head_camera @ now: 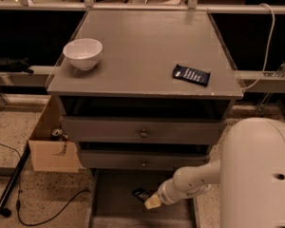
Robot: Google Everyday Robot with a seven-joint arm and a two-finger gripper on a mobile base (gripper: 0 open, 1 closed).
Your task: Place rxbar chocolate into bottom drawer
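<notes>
While cream gripper hovers inside grey wooden bottom drawer, flat black-wrapped rxbar chocolate at its tip: placing step; cannot tell whether gripping; next, leave bar flat, retract clear.

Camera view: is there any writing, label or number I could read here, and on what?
Dark blue bar on the cabinet top: white lettering, too blurred to read.
rxbar chocolate, at the gripper over the bottom drawer: nothing legible.
No other text visible.
</notes>
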